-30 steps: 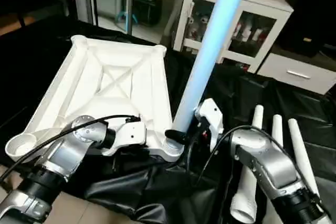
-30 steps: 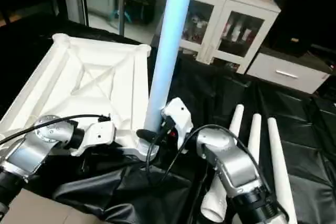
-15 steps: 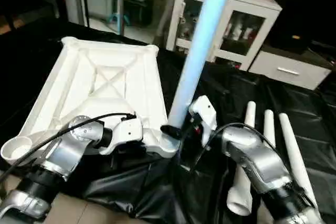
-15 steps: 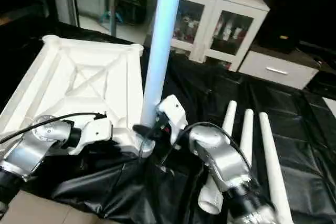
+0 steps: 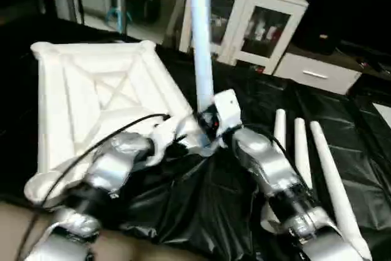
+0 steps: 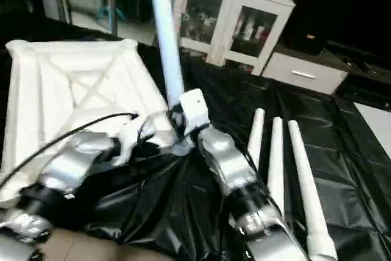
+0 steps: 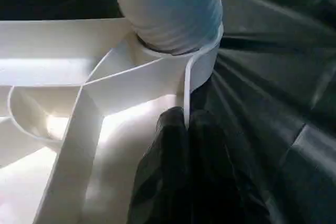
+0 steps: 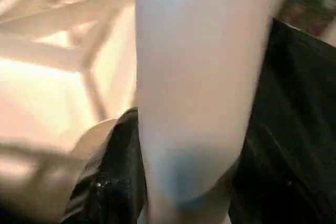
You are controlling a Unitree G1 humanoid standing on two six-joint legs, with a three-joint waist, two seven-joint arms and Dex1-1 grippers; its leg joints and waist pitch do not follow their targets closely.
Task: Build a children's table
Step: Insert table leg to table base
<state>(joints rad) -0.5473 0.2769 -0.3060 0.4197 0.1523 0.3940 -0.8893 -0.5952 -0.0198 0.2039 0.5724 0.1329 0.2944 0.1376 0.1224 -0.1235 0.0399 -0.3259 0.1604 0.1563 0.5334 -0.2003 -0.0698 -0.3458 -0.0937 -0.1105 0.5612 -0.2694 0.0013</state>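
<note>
Right tool (image 8: 184, 182) is pinching the upright leg (image 5: 200, 47) standing in the tabletop's (image 5: 91, 96) corner socket (image 7: 173, 61), while left tool (image 7: 184, 145) is gripping the tabletop rim on the black surface (image 5: 342, 108).

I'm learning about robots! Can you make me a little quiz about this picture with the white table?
1. How many loose legs lie on the black cloth?
2. True or false: the table top lies ribbed side up.
3. The right gripper holds: A) a loose leg lying on the cloth, B) the upright leg in a corner socket, C) nothing.

Key: 1. three; 2. true; 3. B
</note>
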